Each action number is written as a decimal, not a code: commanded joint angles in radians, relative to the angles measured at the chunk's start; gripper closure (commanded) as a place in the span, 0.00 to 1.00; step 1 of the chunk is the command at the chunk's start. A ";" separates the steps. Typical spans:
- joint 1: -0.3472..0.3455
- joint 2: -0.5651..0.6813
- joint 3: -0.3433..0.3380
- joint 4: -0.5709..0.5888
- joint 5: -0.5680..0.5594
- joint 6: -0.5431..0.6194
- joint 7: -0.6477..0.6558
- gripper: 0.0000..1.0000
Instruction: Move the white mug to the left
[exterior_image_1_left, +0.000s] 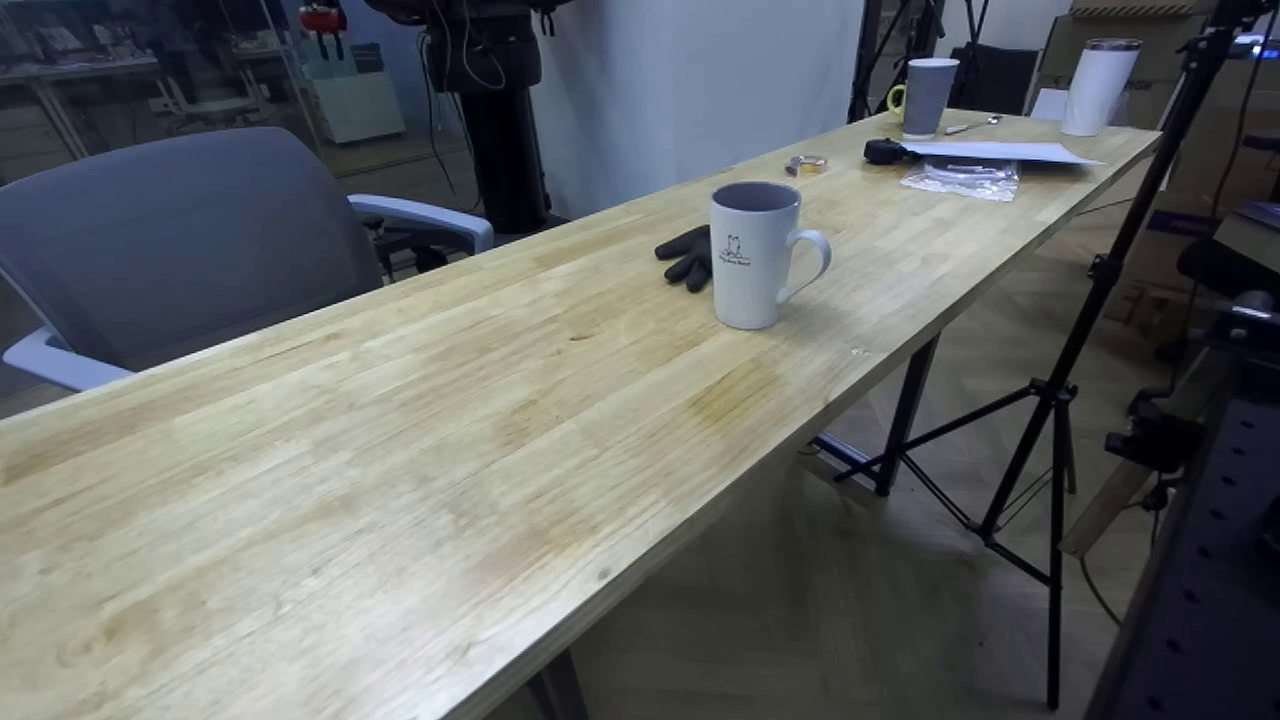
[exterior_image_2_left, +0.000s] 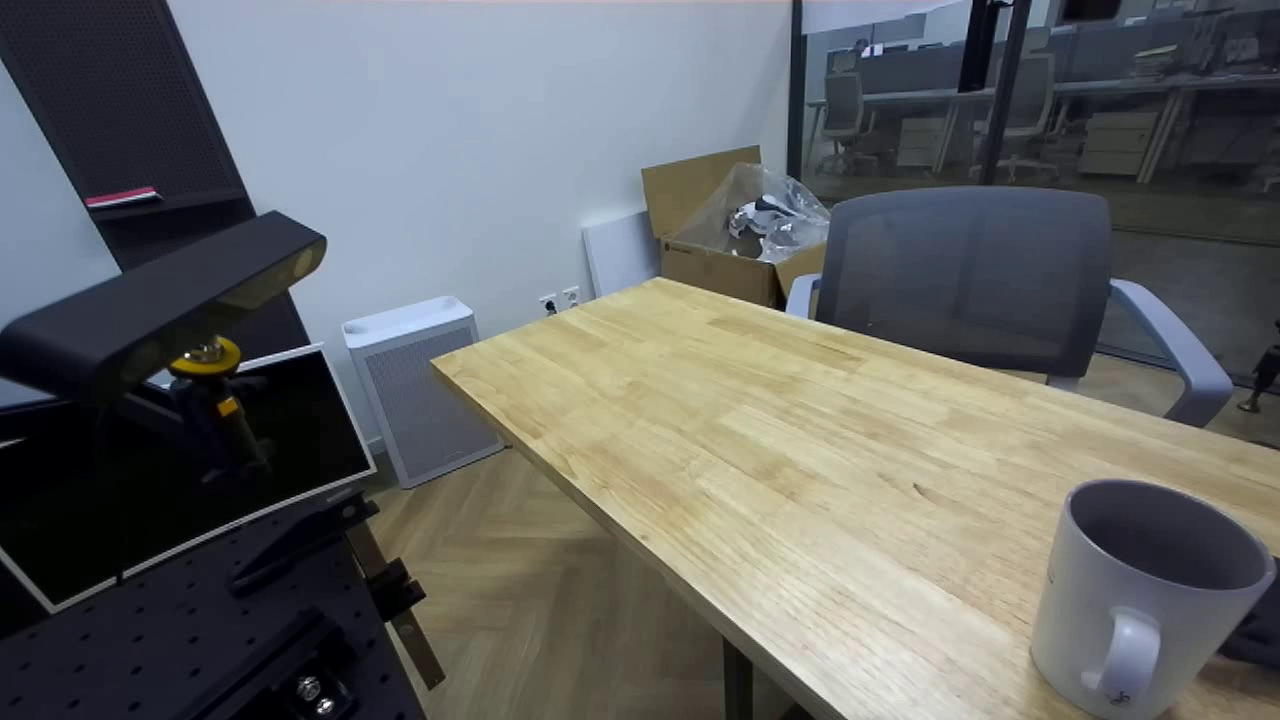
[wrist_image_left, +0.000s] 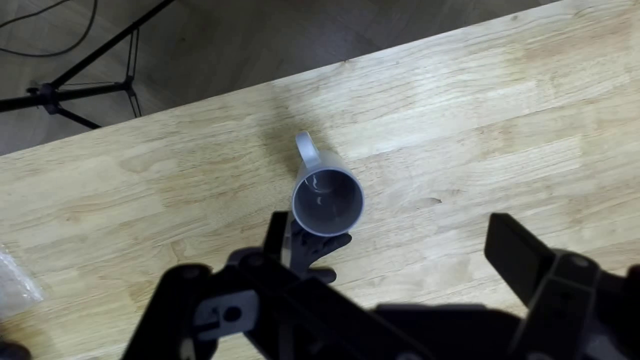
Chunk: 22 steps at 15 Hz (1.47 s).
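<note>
Gripper (wrist_image_left: 395, 242): there it hangs above the table (wrist_image_left: 475, 125), jaws wide apart, cut off at the wrist view's near edge
White mug (exterior_image_1_left: 755, 260): standing upright, towards the table's right side in an exterior view
Glove (exterior_image_1_left: 702, 252): partly hidden behind the mug

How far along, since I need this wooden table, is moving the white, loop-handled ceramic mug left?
Done: the black two-fingered gripper is open; no shift confirmed. In hand: nothing; the mug stands ungripped on the table. Left: probably grasp, shift left, release.
</note>
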 joint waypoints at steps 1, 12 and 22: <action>-0.008 0.001 0.007 0.002 0.002 -0.002 -0.002 0.00; -0.006 0.107 0.027 0.060 -0.034 0.093 0.038 0.00; -0.002 0.280 0.033 0.147 0.001 0.157 0.022 0.00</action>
